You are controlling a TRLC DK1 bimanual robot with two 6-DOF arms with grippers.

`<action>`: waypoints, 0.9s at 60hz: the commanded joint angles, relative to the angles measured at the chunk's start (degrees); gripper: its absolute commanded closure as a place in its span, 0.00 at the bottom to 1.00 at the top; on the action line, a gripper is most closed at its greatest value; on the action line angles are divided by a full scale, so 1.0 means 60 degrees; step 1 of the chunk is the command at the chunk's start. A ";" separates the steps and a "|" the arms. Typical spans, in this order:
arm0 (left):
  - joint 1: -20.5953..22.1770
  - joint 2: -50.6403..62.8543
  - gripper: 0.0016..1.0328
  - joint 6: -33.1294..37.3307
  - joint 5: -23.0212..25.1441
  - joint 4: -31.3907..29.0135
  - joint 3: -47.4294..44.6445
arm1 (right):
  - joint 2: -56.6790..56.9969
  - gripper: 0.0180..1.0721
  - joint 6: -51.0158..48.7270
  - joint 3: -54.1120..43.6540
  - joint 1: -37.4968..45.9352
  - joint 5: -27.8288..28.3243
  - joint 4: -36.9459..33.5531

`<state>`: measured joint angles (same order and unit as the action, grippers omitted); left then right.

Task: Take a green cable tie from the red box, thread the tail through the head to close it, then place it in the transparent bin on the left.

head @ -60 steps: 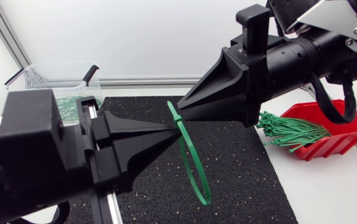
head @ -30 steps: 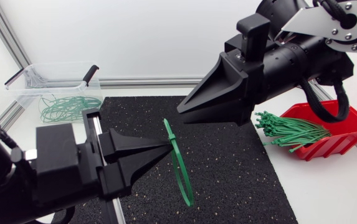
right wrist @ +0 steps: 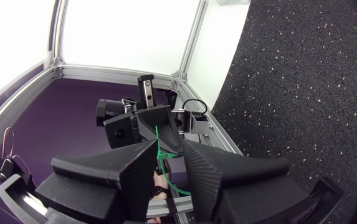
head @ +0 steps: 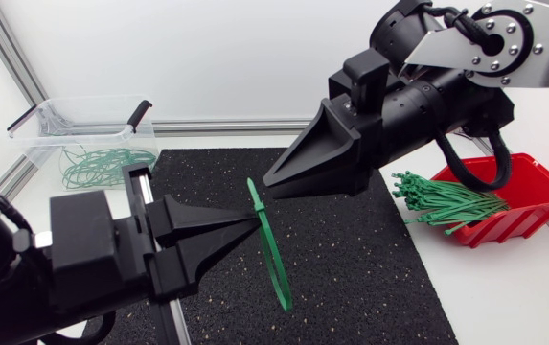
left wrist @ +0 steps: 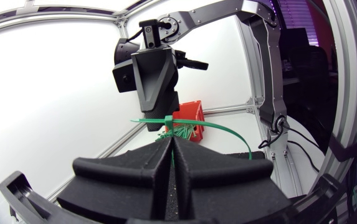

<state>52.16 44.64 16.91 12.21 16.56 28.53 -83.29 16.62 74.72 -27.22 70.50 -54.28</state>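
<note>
My left gripper (head: pixel 253 222) is shut on a green cable tie (head: pixel 272 259), pinching it just under its head. The tie is closed into a loop that hangs over the black mat (head: pixel 370 268). My right gripper (head: pixel 267 182) is open just above and right of the tie's head, holding nothing and apart from it. In the left wrist view the tie (left wrist: pixel 228 129) arcs ahead of my shut fingertips (left wrist: pixel 171 138), with the right gripper (left wrist: pixel 155 127) pointing down just behind it. In the right wrist view the tie (right wrist: pixel 157 138) shows through the gap ahead of the right gripper (right wrist: pixel 169 149).
The red box (head: pixel 533 187) stands at the right with a bundle of green ties (head: pixel 446 201) spilling over its near edge. At the back left stands the transparent bin (head: pixel 82 125), with closed green ties (head: pixel 102 163) inside.
My left gripper has drawn back to the left and lower with the looped tie. The right gripper, tip at the tie's head a second ago, now stands apart from it; its arm has swung.
</note>
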 commanded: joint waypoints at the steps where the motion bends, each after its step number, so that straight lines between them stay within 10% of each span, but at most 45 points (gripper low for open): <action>1: 0.0095 0.0016 0.96 0.0332 0.0119 0.0170 -0.0215 | -0.0123 0.67 -0.0178 0.0277 -0.0136 0.0027 -0.0152; 27: 0.0110 0.0235 0.96 0.0610 0.0104 0.0097 -0.0039 | 0.0111 0.67 -0.0397 0.0086 -0.0473 0.0013 -0.0211; 40: 0.0125 0.0294 0.96 0.0610 0.0104 0.0082 -0.0010 | 0.0243 0.90 -0.0617 -0.0031 -0.0487 -0.0046 -0.0152; 54: 0.0139 0.0279 0.96 0.0610 0.0090 0.0126 -0.0024 | 0.0141 0.91 -0.0573 -0.0031 -0.0590 -0.0075 -0.0108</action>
<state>52.58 45.80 19.38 12.21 16.60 28.53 -82.61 13.67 75.26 -30.09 70.00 -55.09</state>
